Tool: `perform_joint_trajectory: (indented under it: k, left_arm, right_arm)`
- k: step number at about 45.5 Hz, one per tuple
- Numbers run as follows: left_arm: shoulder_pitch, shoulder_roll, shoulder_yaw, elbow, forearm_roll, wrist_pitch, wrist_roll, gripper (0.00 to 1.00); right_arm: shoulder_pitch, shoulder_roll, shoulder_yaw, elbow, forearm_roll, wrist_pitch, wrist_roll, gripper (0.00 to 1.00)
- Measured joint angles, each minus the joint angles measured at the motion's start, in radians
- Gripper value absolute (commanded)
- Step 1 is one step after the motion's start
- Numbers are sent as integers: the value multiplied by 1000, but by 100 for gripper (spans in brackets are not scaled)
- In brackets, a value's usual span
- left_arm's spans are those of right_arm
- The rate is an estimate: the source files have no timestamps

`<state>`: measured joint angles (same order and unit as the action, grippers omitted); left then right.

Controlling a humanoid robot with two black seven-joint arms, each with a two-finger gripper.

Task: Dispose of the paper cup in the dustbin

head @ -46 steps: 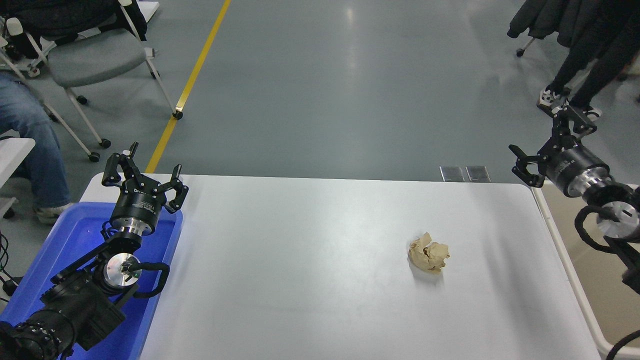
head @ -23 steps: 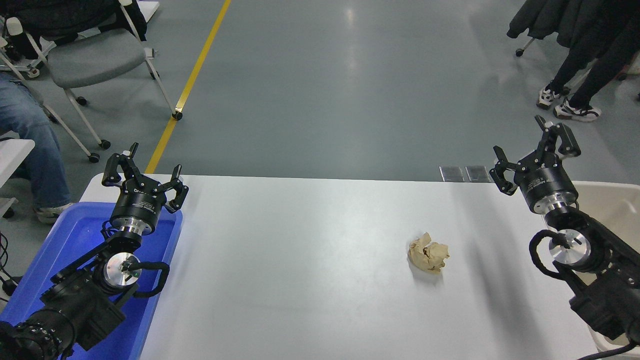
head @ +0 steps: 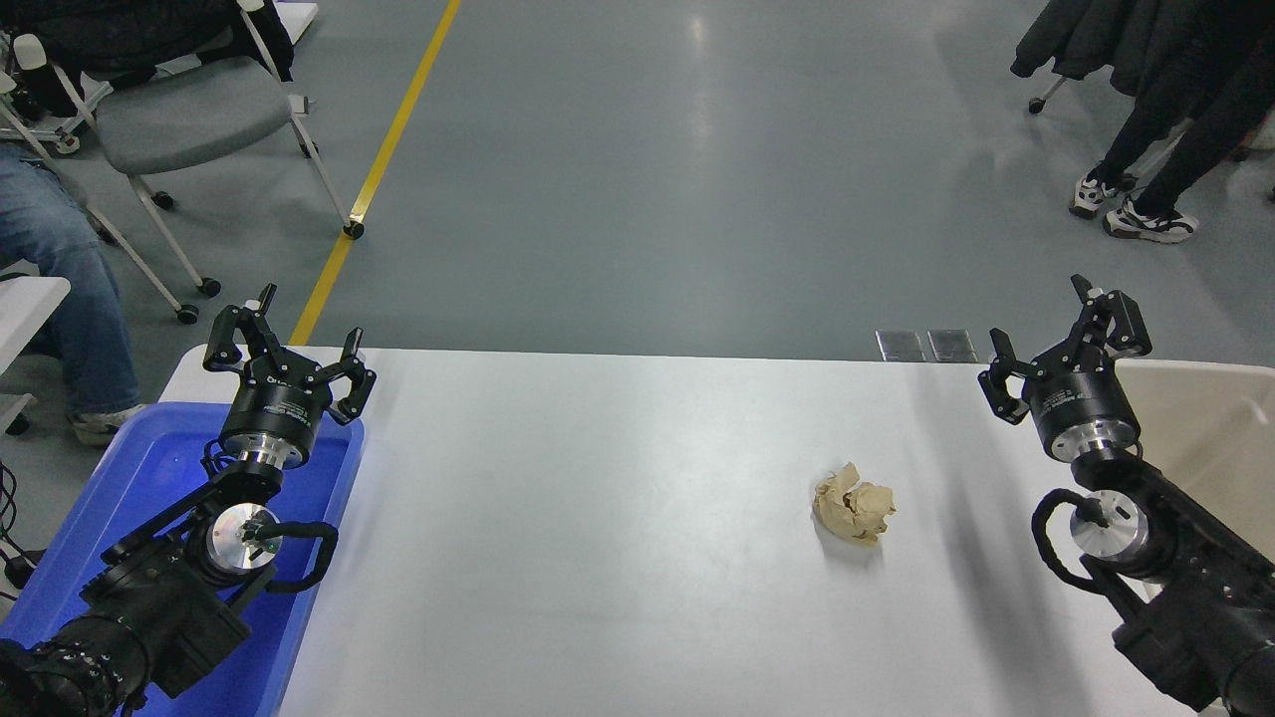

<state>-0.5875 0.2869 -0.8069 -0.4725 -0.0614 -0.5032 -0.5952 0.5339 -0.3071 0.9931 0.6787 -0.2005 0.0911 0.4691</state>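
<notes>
The white paper cup does not show anywhere in the head view. The beige dustbin [head: 1210,438] stands off the table's right edge, partly hidden behind my right arm. My right gripper [head: 1064,344] is open and empty over the table's far right corner, just left of the dustbin's rim. My left gripper [head: 289,344] is open and empty, parked at the lower left above the blue tray.
A crumpled tan paper ball [head: 854,515] lies on the white table [head: 598,548], right of centre. A blue plastic tray [head: 120,498] sits at the table's left edge. A chair and a seated person are at the far left, legs of a standing person at the far right.
My right arm has shifted a little leftward and down toward the table's far right corner. Its gripper stays open. The dustbin came more into view. The left arm has not moved.
</notes>
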Motion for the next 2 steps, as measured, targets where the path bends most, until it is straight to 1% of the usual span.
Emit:
perform_joint_trajectory:
  k: [2]
  left_arm:
    - [0,0,0,0,0,0,0,100]
  right_arm:
    - [0,1,-1,-2,0,-1,1,99]
